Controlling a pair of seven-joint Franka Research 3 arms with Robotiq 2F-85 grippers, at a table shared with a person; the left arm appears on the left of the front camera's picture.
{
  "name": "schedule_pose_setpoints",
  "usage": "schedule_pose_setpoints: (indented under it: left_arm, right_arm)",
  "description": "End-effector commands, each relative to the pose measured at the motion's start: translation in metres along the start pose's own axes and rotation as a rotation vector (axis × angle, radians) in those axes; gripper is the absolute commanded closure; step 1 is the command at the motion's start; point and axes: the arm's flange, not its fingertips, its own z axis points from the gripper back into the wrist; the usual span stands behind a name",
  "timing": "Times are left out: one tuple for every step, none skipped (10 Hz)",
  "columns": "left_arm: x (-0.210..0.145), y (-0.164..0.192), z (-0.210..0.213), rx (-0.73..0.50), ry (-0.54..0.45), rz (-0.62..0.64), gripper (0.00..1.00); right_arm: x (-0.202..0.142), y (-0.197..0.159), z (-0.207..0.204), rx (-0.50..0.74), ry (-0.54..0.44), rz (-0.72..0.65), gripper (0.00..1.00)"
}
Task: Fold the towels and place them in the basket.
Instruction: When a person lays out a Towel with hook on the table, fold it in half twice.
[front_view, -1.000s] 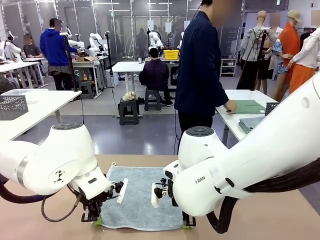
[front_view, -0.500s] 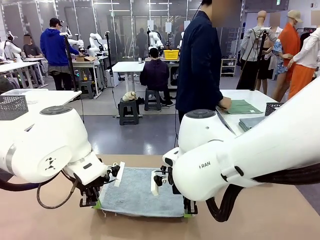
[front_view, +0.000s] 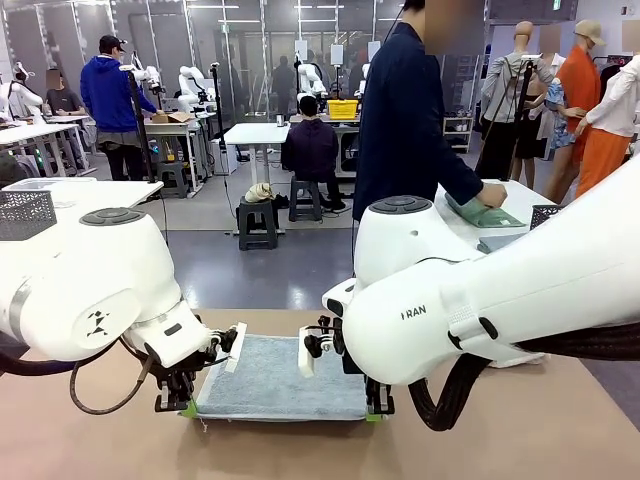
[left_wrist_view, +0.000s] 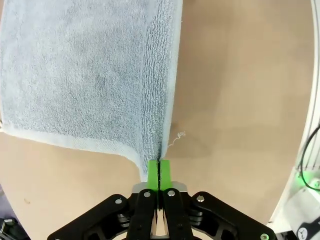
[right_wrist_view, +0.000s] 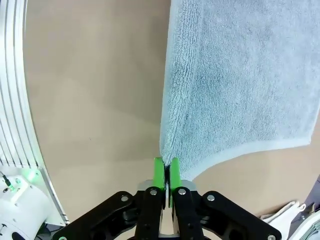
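A pale blue-grey towel (front_view: 280, 375) lies spread on the brown table, its near edge lifted. My left gripper (front_view: 187, 406) is shut on the towel's near left corner; in the left wrist view its green pads (left_wrist_view: 159, 170) pinch the towel (left_wrist_view: 85, 75) at the hem. My right gripper (front_view: 374, 412) is shut on the near right corner, and the right wrist view shows that gripper (right_wrist_view: 166, 169) clamping the edge of the towel (right_wrist_view: 240, 75). The basket is on the white table at the far left.
A person in a dark jacket (front_view: 405, 120) stands at the far side, a hand on green cloth (front_view: 485, 213) on a white side table. A grey mesh bin (front_view: 25, 212) sits on a white table at the far left. Bare brown tabletop (front_view: 560, 420) surrounds the towel.
Both grippers have lifted the towel's near edge, so the towel looks shorter front to back. The person's hand moved right and lifted the green cloth.
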Motion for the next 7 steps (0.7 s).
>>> schedule_pose_setpoints:
  left_arm:
    - [0.000, 0.001, 0.000, 0.005, -0.007, 0.007, 1.00]
    - [0.000, 0.001, 0.000, 0.005, -0.007, 0.007, 1.00]
    - [0.000, 0.000, 0.000, 0.000, 0.000, 0.000, 0.99]
    - [-0.001, 0.012, 0.003, 0.004, 0.006, 0.006, 0.99]
    - [-0.002, 0.025, 0.007, 0.011, 0.002, 0.005, 0.99]
    - [-0.001, 0.035, 0.011, 0.026, 0.007, 0.000, 0.99]
    - [0.001, 0.046, 0.014, 0.024, 0.002, -0.004, 0.99]
  right_arm:
    - [-0.001, -0.001, -0.003, 0.002, -0.002, -0.003, 1.00]
    - [-0.001, -0.001, -0.003, 0.002, -0.002, -0.003, 1.00]
    - [0.000, 0.000, -0.001, 0.003, 0.001, -0.001, 0.95]
    - [-0.004, -0.010, -0.002, 0.023, -0.016, 0.002, 0.95]
    - [-0.005, -0.021, 0.002, 0.008, -0.014, -0.001, 0.95]
    - [-0.007, -0.032, 0.006, 0.001, -0.020, -0.006, 0.95]
    - [-0.009, -0.045, 0.008, 0.004, -0.030, -0.007, 0.95]
